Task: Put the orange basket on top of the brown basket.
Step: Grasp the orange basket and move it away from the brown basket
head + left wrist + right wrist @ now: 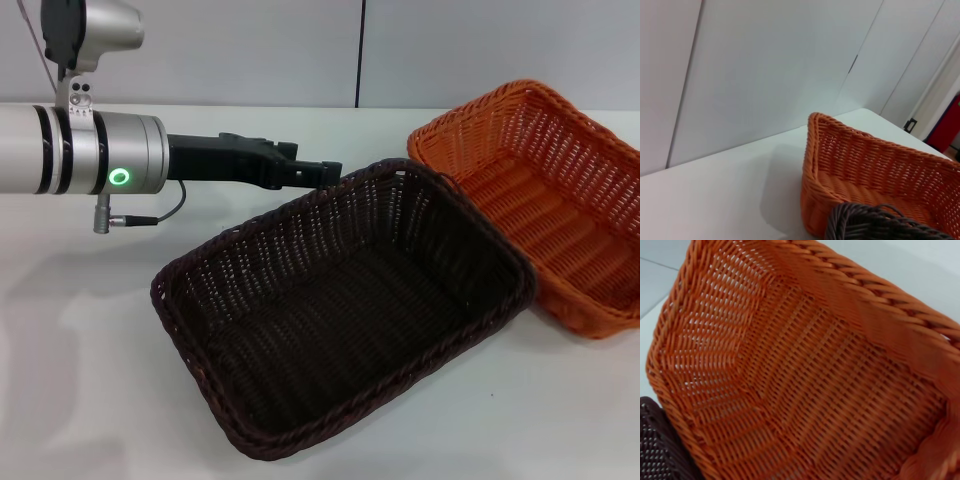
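The orange basket lies on the white table at the right, seen close from inside in the right wrist view and beyond a dark rim in the left wrist view. The brown basket sits in the middle, its right rim against the orange basket's left side; corners of it show in both wrist views. My left gripper reaches in from the left, its black tip at the brown basket's far-left rim. My right gripper is out of view; its wrist camera hovers just above the orange basket.
The white table stretches to the left and front of the baskets. A grey panelled wall stands behind the table's far edge. The left arm's silver forearm spans the upper left.
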Tool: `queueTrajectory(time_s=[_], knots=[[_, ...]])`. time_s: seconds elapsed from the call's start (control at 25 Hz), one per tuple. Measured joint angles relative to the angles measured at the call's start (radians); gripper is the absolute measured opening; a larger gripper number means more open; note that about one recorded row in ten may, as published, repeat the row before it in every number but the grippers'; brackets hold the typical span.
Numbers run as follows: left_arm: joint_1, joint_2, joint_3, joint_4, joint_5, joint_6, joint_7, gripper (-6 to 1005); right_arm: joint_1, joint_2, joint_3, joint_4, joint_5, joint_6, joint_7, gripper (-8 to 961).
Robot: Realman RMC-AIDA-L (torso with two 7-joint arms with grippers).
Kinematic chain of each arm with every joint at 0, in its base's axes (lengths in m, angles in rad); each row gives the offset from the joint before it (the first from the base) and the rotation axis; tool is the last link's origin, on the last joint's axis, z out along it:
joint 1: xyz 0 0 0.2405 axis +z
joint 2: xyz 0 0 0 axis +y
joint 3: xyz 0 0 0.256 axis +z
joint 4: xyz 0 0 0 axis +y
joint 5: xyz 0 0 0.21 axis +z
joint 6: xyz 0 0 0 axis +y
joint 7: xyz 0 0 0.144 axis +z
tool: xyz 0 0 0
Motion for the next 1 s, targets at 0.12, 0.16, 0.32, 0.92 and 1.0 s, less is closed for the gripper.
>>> queueTrajectory(time_s=[0.12, 0.16, 0.32, 0.92, 1.0], knots=[[0.000, 0.000, 0.000, 0.000, 0.000, 0.003, 0.001, 863, 0.000, 0.015, -0.003, -0.005, 0.001, 0.025, -0.022, 656], [0.000, 0.001, 0.001, 0.000, 0.000, 0.004, 0.001, 863, -0.001, 0.018, -0.003, -0.008, 0.002, 0.034, -0.029, 656], [-0.001, 0.002, 0.001, 0.006, 0.000, 0.009, 0.009, 863, -0.010, 0.023, -0.003, -0.015, 0.008, 0.066, -0.047, 569], [-0.002, 0.000, -0.001, 0.031, -0.002, 0.016, 0.010, 863, -0.042, 0.047, 0.009, -0.046, 0.014, 0.238, -0.056, 338], [-0.002, 0.000, -0.001, 0.035, -0.002, 0.016, 0.010, 863, -0.045, 0.048, 0.014, -0.046, 0.018, 0.244, -0.059, 324]])
